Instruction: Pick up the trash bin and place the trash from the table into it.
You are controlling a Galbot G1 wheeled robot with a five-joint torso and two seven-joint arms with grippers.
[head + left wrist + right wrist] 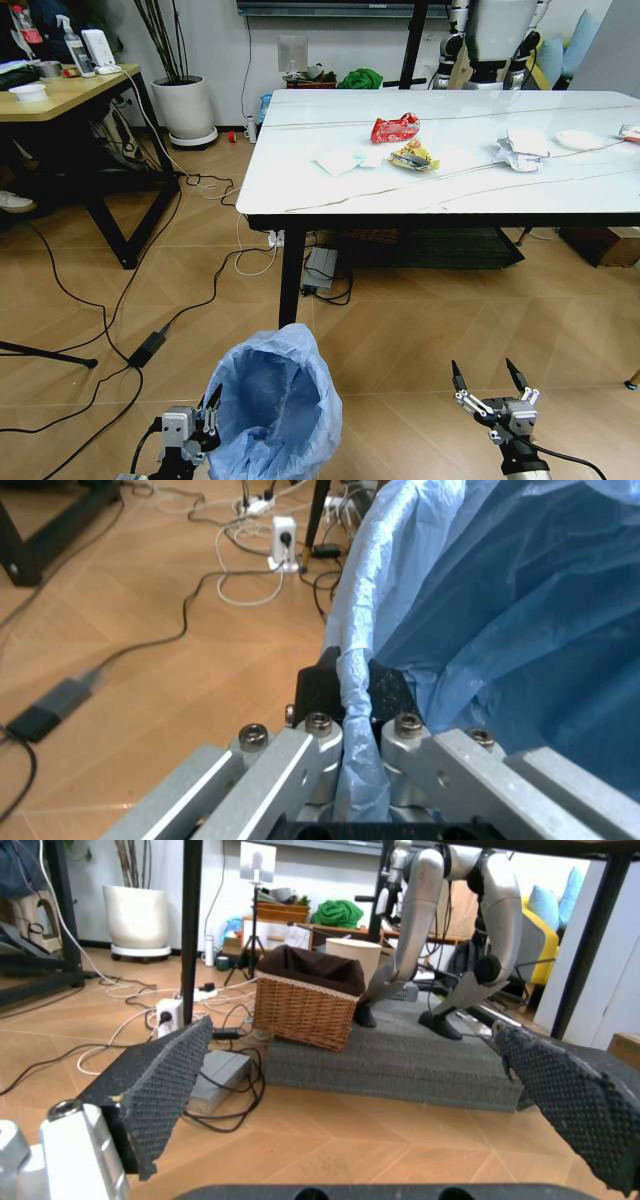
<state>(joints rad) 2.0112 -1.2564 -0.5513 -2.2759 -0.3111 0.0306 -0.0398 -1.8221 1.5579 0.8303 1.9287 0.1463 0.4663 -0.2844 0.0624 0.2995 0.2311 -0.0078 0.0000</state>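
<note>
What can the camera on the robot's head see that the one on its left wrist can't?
The head view takes in the table with its trash: a red wrapper, a yellow wrapper and white tissues. It also shows the right gripper, open and low above the floor.

The left wrist view gives a close look at the left gripper, its fingers pinched on the bag-covered rim.

Both show the trash bin in its light-blue bag, and cables on the wooden floor.

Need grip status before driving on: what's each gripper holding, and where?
Left gripper is shut on the trash bin at its bag-lined rim. Right gripper is open, holding nothing.
</note>
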